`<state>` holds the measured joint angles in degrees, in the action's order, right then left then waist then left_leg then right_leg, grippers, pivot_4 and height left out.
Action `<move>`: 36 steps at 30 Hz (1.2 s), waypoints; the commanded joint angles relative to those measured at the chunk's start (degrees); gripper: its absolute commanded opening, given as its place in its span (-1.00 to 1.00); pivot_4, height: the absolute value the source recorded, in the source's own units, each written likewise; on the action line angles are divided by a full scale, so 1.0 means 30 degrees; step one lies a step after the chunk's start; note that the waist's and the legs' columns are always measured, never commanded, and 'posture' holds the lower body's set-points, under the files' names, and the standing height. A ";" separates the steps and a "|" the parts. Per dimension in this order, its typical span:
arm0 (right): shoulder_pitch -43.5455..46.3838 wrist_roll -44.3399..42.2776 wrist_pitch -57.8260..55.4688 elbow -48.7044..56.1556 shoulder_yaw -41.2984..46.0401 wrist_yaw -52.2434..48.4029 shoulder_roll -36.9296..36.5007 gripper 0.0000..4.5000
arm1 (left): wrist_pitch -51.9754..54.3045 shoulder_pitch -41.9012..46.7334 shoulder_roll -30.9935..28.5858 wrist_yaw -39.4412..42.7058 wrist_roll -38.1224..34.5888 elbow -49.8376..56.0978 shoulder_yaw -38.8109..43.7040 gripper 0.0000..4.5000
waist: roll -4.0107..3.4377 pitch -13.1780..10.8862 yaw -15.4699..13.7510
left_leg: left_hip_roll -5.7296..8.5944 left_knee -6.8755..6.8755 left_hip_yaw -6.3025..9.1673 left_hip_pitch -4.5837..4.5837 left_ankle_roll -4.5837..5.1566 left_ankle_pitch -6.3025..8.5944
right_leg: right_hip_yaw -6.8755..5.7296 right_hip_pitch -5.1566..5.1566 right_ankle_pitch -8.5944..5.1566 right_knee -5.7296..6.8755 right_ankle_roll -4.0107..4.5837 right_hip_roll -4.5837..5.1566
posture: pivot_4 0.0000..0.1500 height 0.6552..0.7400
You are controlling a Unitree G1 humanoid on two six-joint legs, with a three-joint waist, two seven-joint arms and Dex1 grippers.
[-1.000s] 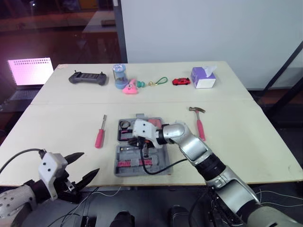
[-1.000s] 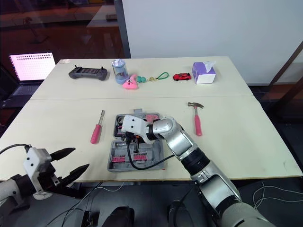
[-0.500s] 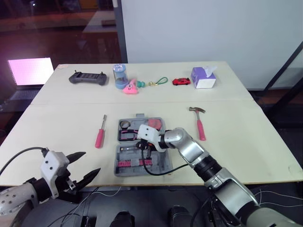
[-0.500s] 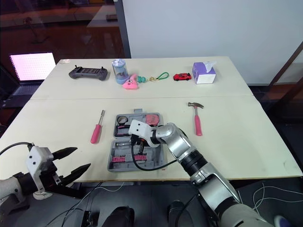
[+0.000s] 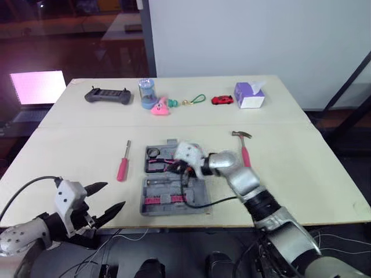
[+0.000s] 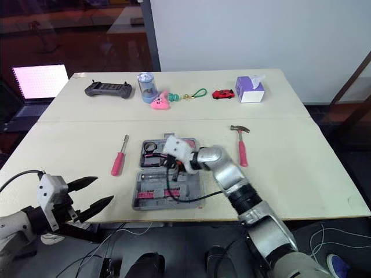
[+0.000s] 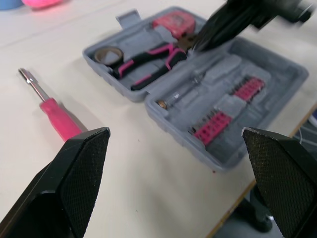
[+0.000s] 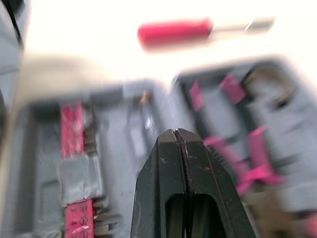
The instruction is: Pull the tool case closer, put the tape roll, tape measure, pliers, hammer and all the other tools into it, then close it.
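A big pale table (image 5: pixel 301 174) holds everything. Off its far left corner stands a laptop (image 5: pixel 36 87) with a pink screen.

The grey tool case (image 5: pixel 165 202) lies open near the front edge of the table, in the middle. The robot's right arm reaches over it from the right and covers part of the far half. A black cable (image 5: pixel 197 200) from that arm loops over the near half.

At the back of the table, from left to right, sit a dark game controller (image 5: pixel 106 95), a blue cup (image 5: pixel 146 92), a pink toy (image 5: pixel 160 106), a green loop (image 5: pixel 199 99), a red toy car (image 5: pixel 221 99) and a purple tissue box (image 5: pixel 249 94). They are well apart from the case.

The hammer (image 5: pixel 244 152) lies on the table to the right of the case, not touching it. The pink screwdriver (image 5: pixel 122 166) lies to the left of the case, also apart from it.

In the far half of the case lie the pliers (image 7: pixel 148 64), with the tape roll (image 7: pixel 106 53) on one side and the tape measure (image 7: pixel 171 22) on the other. The near half holds pink bit racks (image 7: pixel 213 126).

The right gripper (image 8: pixel 175 132) has its fingers pressed together with nothing between them. It is over the middle of the case, near the pliers.

The left gripper (image 5: pixel 115 195) is spread wide and holds nothing. It is above the table at the front left, just inside the table's front edge.
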<state>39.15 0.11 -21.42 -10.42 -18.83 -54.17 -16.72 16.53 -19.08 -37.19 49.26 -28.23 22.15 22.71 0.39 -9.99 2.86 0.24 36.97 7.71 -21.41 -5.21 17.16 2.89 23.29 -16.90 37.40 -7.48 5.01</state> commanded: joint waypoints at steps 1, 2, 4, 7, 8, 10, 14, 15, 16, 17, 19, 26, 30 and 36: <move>-0.1092 -0.1204 0.0063 0.1313 0.2183 0.0209 -0.1301 -0.65 | -0.0846 0.0310 0.0445 -0.0583 -0.0058 -0.1140 0.0993 1.00 | 0.0009 0.0004 -0.0103 | 0.0001 0.0000 -0.0002 0.0002 0.0001 0.0001 | -0.0001 -0.0007 0.0000 -0.0009 0.0000 0.0001 | 1.00 1.00; -0.1651 -0.1326 0.0297 0.1346 0.2987 0.0525 -0.1899 -0.46 | -0.1303 0.0398 0.0594 -0.0916 0.0309 -0.1672 0.1260 1.00 | 0.0008 0.0004 -0.0102 | 0.0000 0.0000 -0.0003 0.0002 0.0002 0.0001 | -0.0002 -0.0005 0.0000 -0.0012 0.0000 -0.0001 | 1.00 1.00; -0.3201 -0.1639 0.0996 0.1636 0.4874 0.1283 -0.3103 -0.02 | -0.2298 0.0577 0.1223 -0.1950 0.0627 -0.2884 0.2229 1.00 | 0.0009 0.0002 -0.0129 | 0.0000 -0.0003 -0.0004 0.0000 0.0004 0.0002 | -0.0002 -0.0004 0.0000 -0.0013 0.0001 0.0000 | 1.00 1.00; -0.5736 -0.2204 0.1035 0.2918 0.7052 0.2250 -0.4360 0.62 | -0.3524 0.0363 0.2038 -0.3014 0.0896 -0.4191 0.3352 1.00 | 0.0012 0.0001 -0.0174 | 0.0002 -0.0001 -0.0012 -0.0010 0.0012 0.0007 | 0.0000 -0.0004 -0.0001 -0.0028 -0.0001 0.0007 | 1.00 1.00; -0.6571 -0.2503 0.0665 0.3432 0.7762 0.2596 -0.4571 0.78 | -0.3879 0.0281 0.2244 -0.3223 0.0969 -0.4704 0.3600 1.00 | 0.0010 0.0000 -0.0149 | 0.0002 0.0000 -0.0013 -0.0011 0.0014 0.0008 | 0.0000 -0.0006 -0.0001 -0.0028 -0.0001 0.0007 | 1.00 1.00; -0.8147 -0.3171 0.0121 0.4469 0.9192 0.3461 -0.4647 0.97 | -0.4607 0.0196 0.2502 -0.3534 0.1122 -0.5917 0.4091 1.00 | 0.0012 0.0001 -0.0069 | 0.0001 -0.0003 -0.0022 0.0002 0.0020 0.0011 | 0.0006 -0.0007 -0.0001 -0.0023 -0.0001 0.0003 | 1.00 1.00; -1.1212 -0.4307 -0.0609 0.6260 1.1774 0.5278 -0.4090 0.97 | -0.5449 0.0311 0.2621 -0.3945 0.0988 -0.8037 0.4854 1.00 | 0.0015 0.0003 -0.0123 | -0.0002 0.0002 -0.0018 0.0018 0.0021 0.0011 | 0.0005 -0.0027 -0.0001 -0.0007 -0.0001 -0.0003 | 1.00 1.00; -1.1925 -0.4461 -0.0847 0.6534 1.2268 0.5879 -0.3830 0.97 | -0.5531 0.0347 0.2604 -0.3929 0.0912 -0.8412 0.4915 1.00 | 0.0016 0.0004 -0.0141 | -0.0002 0.0007 -0.0020 0.0017 0.0021 0.0011 | 0.0006 -0.0030 -0.0002 -0.0007 -0.0002 -0.0002 | 1.00 1.00; -1.2596 -0.4767 -0.1054 0.6826 1.2673 0.6299 -0.3498 0.97 | -0.5602 0.0299 0.2516 -0.3798 0.1017 -0.8700 0.4779 1.00 | 0.0026 0.0010 -0.0171 | -0.0001 0.0007 -0.0020 0.0014 0.0021 0.0011 | 0.0006 -0.0038 -0.0002 -0.0016 -0.0003 0.0001 | 1.00 1.00; -1.3084 -0.5007 -0.1100 0.7066 1.2966 0.6622 -0.3199 0.97 | -0.5717 0.0229 0.2428 -0.3613 0.1176 -0.8901 0.4571 1.00 | 0.0030 0.0013 -0.0197 | -0.0001 0.0007 -0.0018 0.0017 0.0022 0.0012 | 0.0004 -0.0047 -0.0003 -0.0017 -0.0004 0.0000 | 1.00 1.00; -1.3508 -0.5332 -0.1131 0.7297 1.3326 0.7150 -0.2816 0.97 | -0.5844 0.0196 0.2378 -0.3467 0.1284 -0.8947 0.4271 1.00 | 0.0030 0.0012 -0.0172 | 0.0000 0.0009 -0.0019 0.0018 0.0022 0.0012 | 0.0004 -0.0054 -0.0003 -0.0022 -0.0004 0.0001 | 1.00 1.00; -1.2857 -0.5974 -0.1201 0.7328 1.2883 0.7757 -0.2803 0.97 | -0.5817 0.0911 0.1716 -0.2775 0.1436 -0.8689 0.3698 1.00 | 0.0021 0.0013 -0.0100 | -0.0003 0.0008 -0.0019 0.0042 0.0022 0.0011 | 0.0006 -0.0060 -0.0003 -0.0005 -0.0003 -0.0006 | 1.00 1.00; -1.1930 -0.5887 -0.2084 0.7845 1.1974 0.8217 -0.2952 0.97 | -0.4811 0.1776 0.0781 -0.2047 0.0943 -0.7077 0.2792 1.00 | 0.0020 0.0013 -0.0143 | -0.0002 0.0010 -0.0018 0.0036 0.0021 0.0011 | 0.0005 -0.0060 -0.0003 -0.0006 -0.0003 -0.0003 | 1.00 1.00; -0.8965 -0.5413 -0.4943 0.8448 1.0476 0.9773 -0.3278 0.97 | -0.1980 0.1855 -0.1039 0.1725 -0.1138 -0.2934 -0.0005 1.00 | 0.0008 0.0007 -0.0070 | -0.0002 0.0010 -0.0018 0.0029 0.0020 0.0010 | 0.0007 -0.0057 -0.0002 -0.0009 -0.0004 0.0000 | 1.00 1.00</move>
<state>10.01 -16.95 -33.80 12.53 13.47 -26.86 -25.72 7.93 -13.17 -38.59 50.75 -28.89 9.46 24.56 0.41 -9.97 2.65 0.23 36.99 7.65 -21.31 -5.15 17.19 2.91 23.14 -16.90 37.38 -7.49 5.00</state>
